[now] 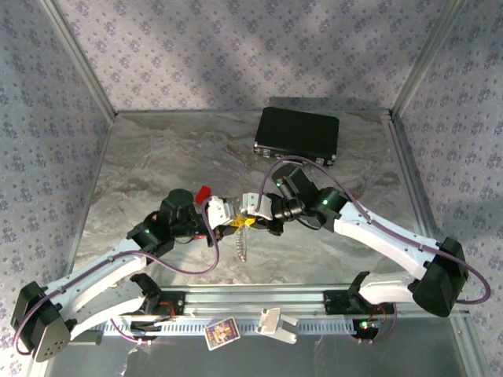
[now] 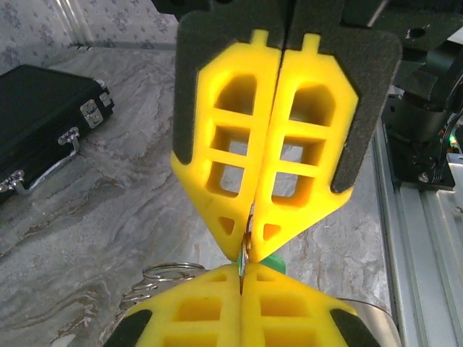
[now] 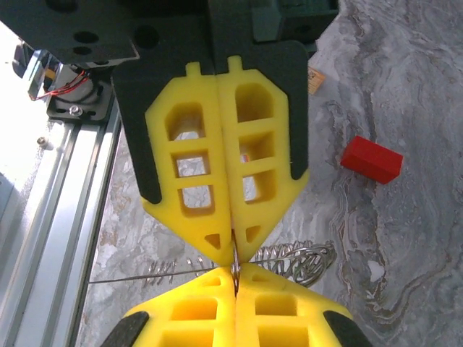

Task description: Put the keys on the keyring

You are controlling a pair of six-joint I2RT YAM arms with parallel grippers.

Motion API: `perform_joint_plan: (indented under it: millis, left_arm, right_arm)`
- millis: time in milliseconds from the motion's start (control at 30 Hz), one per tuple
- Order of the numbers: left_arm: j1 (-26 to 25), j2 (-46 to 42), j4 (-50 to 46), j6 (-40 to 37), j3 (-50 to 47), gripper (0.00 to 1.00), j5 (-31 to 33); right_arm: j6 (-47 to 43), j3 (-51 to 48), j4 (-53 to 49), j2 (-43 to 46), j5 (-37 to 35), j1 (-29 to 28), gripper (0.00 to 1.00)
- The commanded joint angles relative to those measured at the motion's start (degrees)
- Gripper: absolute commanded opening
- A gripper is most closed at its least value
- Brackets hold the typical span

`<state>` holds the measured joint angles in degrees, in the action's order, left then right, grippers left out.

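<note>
Green key (image 2: 272, 262): head just beside the meeting fingertips
Left gripper (image 2: 249, 231): clenched on thin silvery metal (image 2: 244, 254)
Right gripper (image 3: 233, 253): clenched, same metal
Keyring (image 3: 293, 260): coils just behind tips

Looking like a robotics lab work cell, being walled in by floral-patterned panels (image 1: 236, 47) on bare aluminium posts (image 1: 78, 59), showing off a marble-look tabletop (image 1: 157, 157), carrying a slotted aluminium rail (image 1: 236, 301) along the near edge, anchoring two white cabled robot arms (image 1: 377, 236) bolted side by side
</note>
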<state>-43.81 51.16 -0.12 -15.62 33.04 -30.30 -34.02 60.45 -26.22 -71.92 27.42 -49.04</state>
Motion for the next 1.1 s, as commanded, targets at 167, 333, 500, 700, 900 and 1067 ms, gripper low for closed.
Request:
perform_joint_plan:
  millis: [167,333,500,700,900,1067]
  left_arm:
    - [0.44,-1.42,16.44,4.24,-5.94,0.00,-0.02]
    - [0.49,-0.06,27.80,8.46,-9.48,0.00,-0.24]
    - [0.50,0.69,34.26,10.69,-11.79,0.00,-1.81]
    - [0.53,2.60,39.20,11.22,-13.36,0.00,-3.23]
    - [0.46,3.86,39.61,10.69,-12.62,0.00,-4.09]
    - [0.42,3.23,36.91,9.85,-11.66,0.00,-5.44]
  right_arm:
    - [14.27,-12.42,19.54,10.05,11.43,8.65,0.41]
    - [16.75,-17.17,24.02,11.94,11.77,9.02,0.41]
    - [18.06,-20.31,29.90,11.50,12.07,9.10,0.41]
    - [18.00,-20.46,30.14,10.67,14.40,9.00,0.40]
    - [16.13,-18.64,25.44,10.26,13.64,8.95,0.38]
    - [13.19,-17.16,22.05,10.85,5.20,9.03,0.38]
